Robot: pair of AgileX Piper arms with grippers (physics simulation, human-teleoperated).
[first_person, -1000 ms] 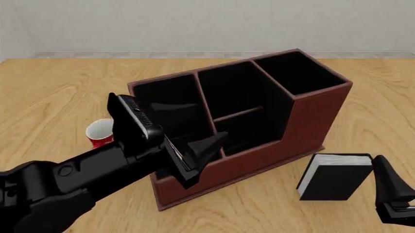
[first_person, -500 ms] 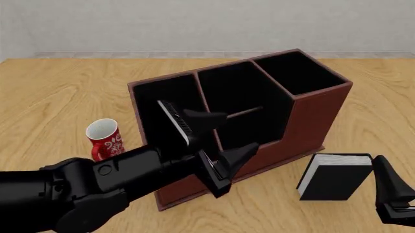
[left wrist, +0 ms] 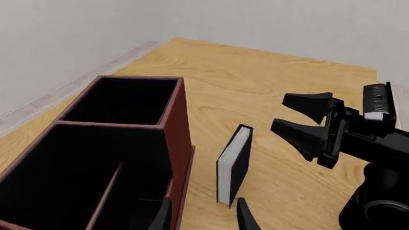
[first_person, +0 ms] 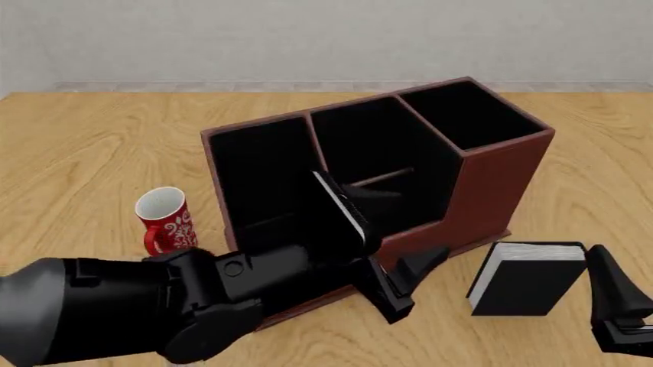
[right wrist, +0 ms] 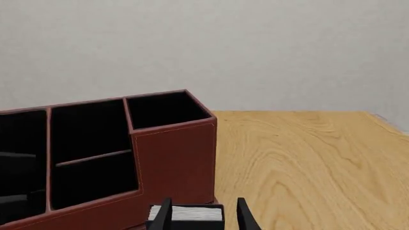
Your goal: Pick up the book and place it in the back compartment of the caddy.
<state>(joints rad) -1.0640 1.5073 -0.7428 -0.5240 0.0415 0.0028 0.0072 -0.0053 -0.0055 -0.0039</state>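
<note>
The black book (first_person: 525, 279) with white page edges stands upright on the table, to the right of the caddy's front corner. It also shows in the left wrist view, book (left wrist: 233, 163), and in the right wrist view, book (right wrist: 187, 213). The red-brown caddy (first_person: 490, 191) fills the table's middle; its back compartment (first_person: 368, 145) lies behind the thin cross divider. My left gripper (first_person: 417, 281) is open in front of the caddy's low wall, a short way left of the book. My right gripper (first_person: 612, 306) is open just right of the book, holding nothing; it also shows as right gripper (left wrist: 279, 113).
A red-and-white mug (first_person: 167, 220) stands left of the caddy. My bulky left arm (first_person: 204, 306) crosses the caddy's front left. The caddy's tall end cell (first_person: 464, 115) is at the back right. Bare wooden table (first_person: 92, 145) lies around it all.
My left arm has swung right and lower along the caddy's front, toward the book, uncovering the mug. The right gripper and the book have not moved.
</note>
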